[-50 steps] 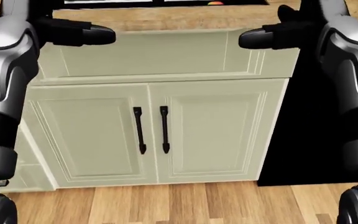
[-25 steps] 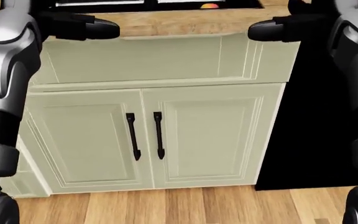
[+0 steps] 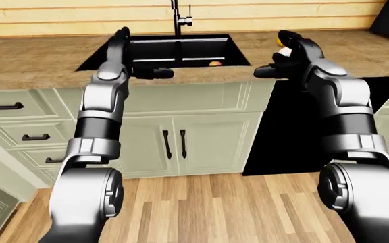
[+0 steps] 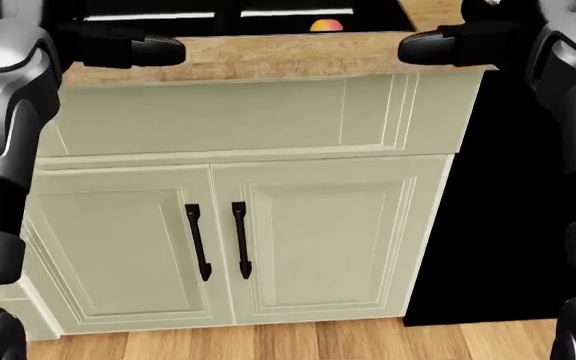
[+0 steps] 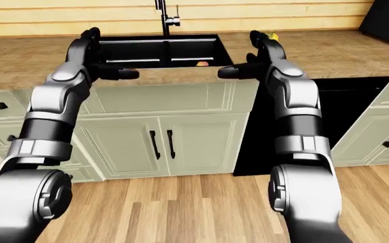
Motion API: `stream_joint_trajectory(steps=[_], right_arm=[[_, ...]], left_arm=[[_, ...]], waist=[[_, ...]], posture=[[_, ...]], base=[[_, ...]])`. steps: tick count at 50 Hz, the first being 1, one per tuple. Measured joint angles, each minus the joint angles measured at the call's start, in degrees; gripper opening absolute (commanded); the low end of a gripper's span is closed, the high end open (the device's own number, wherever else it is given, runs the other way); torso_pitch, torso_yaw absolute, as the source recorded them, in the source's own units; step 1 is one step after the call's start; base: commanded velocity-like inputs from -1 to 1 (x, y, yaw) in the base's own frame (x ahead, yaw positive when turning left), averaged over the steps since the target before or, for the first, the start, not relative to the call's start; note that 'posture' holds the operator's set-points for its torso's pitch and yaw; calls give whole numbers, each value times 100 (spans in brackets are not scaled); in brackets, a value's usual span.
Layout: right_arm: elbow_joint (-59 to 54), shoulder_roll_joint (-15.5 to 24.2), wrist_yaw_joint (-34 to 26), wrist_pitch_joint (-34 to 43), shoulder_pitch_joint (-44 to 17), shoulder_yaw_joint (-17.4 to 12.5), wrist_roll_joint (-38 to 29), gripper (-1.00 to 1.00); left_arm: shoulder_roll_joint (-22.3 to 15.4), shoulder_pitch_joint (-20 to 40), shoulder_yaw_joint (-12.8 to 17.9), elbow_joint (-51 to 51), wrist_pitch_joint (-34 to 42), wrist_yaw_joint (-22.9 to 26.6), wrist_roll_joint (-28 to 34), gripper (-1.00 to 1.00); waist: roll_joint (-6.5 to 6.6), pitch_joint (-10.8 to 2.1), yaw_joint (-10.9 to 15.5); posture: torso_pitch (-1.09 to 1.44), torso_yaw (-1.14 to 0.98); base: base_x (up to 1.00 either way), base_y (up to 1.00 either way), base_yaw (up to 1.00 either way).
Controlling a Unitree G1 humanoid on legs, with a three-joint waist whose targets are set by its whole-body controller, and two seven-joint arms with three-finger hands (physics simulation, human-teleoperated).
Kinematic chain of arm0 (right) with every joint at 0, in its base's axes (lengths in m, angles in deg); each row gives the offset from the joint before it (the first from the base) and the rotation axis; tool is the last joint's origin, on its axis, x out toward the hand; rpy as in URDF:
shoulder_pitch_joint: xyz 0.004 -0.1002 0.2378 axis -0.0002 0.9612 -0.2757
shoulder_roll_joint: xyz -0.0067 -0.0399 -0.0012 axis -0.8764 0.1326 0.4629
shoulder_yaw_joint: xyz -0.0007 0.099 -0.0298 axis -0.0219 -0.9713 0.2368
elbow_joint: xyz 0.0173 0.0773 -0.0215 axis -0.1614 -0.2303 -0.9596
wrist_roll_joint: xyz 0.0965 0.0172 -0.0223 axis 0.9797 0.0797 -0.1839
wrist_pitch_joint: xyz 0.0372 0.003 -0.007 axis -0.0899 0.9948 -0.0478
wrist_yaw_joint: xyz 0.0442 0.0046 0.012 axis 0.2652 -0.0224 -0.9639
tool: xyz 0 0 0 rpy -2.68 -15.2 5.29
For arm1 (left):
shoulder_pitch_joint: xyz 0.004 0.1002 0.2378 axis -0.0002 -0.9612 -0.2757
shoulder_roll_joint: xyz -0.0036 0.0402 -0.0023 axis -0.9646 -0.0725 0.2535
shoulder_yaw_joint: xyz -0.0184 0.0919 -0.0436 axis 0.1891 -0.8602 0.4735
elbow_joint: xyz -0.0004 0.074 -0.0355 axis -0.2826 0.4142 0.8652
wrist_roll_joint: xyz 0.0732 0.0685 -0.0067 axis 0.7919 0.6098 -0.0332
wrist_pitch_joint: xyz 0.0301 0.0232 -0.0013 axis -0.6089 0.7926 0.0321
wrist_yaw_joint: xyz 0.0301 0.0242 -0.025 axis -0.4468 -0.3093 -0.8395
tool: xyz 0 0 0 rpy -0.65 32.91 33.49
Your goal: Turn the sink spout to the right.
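The sink spout (image 3: pixel 175 14), a thin black upright faucet, is seen at the top centre of the left-eye view, rising from the far rim of the black sink (image 3: pixel 181 50) that is set into the wooden tabletop (image 3: pixel 32 63). A small orange object (image 4: pixel 325 25) is visible inside the basin near its near wall. The left hand (image 3: pixel 155 73) is held over the near edge of the sink, well apart from the spout, its dark fingers extended toward the view's right with nothing between them. The right hand (image 3: pixel 281 63) is raised beside the sink's right corner, fingers spread and pointing toward the view's left, empty; a small yellow object (image 5: pixel 270 36) is partly hidden behind it on the tabletop. Below the sink, pale green cabinet doors (image 4: pixel 218 240) with two black vertical handles (image 4: pixel 218 240) are shown, and drawers (image 3: pixel 19 121) with black pulls are seen at the left. A black recess (image 3: pixel 296 131) is located to the right of the doors. Wood-plank flooring (image 3: pixel 215 202) fills the bottom of the view.
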Motion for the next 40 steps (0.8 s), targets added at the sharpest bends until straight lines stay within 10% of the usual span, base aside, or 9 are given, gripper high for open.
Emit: stream_joint_trajectory(steps=[5,11,19,25,32,40], right_arm=[[136,0,-29,17,-25,3,23,100],[98,-85,-87,94,28,84,80,100],[351,32,-71,137,-103,25,95,100],[132,82,-23,214,-42,-18,24,100],[311,86,-38,216,-138,-8,29,100],[152,-32,-97,272,-57,76,72,100]], left_arm=[[-67,79,15,-114,2,5,-19,100],[-207,21,117,-21,65,-53,1,100],[-435,403,187,543,-163,11,-36,100],[-577,389,133,746,-160,136,-44,100],[-796,513,211,784,-333,123,17,100],[-904,444,255,1033,-293,96,100,100]], waist=[[480,-39,-75],[298,-34,47],[-335,-75,123],[-182,-7,-30],[427,-49,-95],[259,-24,64]], posture=[[0,0],[0,0],[0,0],[0,0],[0,0],[0,0]], base=[[29,0,0],[31,0,0],[31,0,0],[32,0,0],[32,0,0],[31,0,0]])
